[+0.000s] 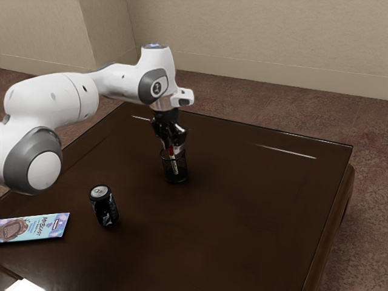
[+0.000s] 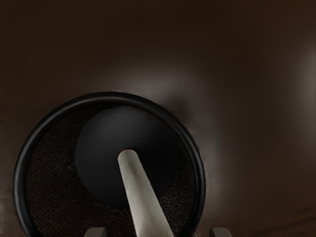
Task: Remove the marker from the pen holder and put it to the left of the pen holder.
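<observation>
Where jaws gape, marker (image 2: 140,195) leans between.

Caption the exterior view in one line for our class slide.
The claw reaches down over a marker in its pen holder, a dark can standing nearby.

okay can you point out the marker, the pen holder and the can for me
Marker (image 2: 141,197): wrist view, on its pale barrel.
Pen holder (image 2: 113,97): wrist view, on its black rim.
Can (image 1: 107,209): exterior view, on its dark side.
</observation>
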`<state>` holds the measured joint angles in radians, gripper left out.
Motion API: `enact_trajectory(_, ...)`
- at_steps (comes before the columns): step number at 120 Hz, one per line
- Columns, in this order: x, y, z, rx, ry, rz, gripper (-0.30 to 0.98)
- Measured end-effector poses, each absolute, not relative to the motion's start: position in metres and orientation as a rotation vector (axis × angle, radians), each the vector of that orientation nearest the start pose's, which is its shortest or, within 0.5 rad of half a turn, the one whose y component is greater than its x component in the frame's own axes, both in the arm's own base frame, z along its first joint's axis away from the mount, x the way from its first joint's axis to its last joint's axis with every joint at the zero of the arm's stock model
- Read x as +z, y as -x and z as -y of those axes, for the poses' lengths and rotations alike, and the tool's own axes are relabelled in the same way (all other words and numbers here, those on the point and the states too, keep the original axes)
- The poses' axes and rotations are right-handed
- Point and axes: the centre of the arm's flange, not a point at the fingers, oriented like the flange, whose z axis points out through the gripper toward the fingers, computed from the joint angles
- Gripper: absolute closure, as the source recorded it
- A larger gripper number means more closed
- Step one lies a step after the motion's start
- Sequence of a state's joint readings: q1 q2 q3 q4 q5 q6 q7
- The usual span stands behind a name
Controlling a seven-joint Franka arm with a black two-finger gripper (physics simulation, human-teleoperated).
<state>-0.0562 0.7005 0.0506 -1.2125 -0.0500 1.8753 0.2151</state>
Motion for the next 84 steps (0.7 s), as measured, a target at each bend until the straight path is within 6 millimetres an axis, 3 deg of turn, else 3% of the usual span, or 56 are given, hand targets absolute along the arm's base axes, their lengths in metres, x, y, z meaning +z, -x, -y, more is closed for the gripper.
enact_trajectory(35, 0.353, -0.74, 0.016, 0.074, 3.137, -0.336, 0.7)
enact_trajectory(57, 0.36, -0.736, 0.014, 0.102, 3.114, -0.341, 0.76)
enact_trajectory(69, 0.375, -0.732, 0.015, 0.111, 3.092, -0.349, 0.77)
enact_trajectory(84, 0.416, -0.722, 0.016, 0.092, 3.062, -0.359, 0.78)
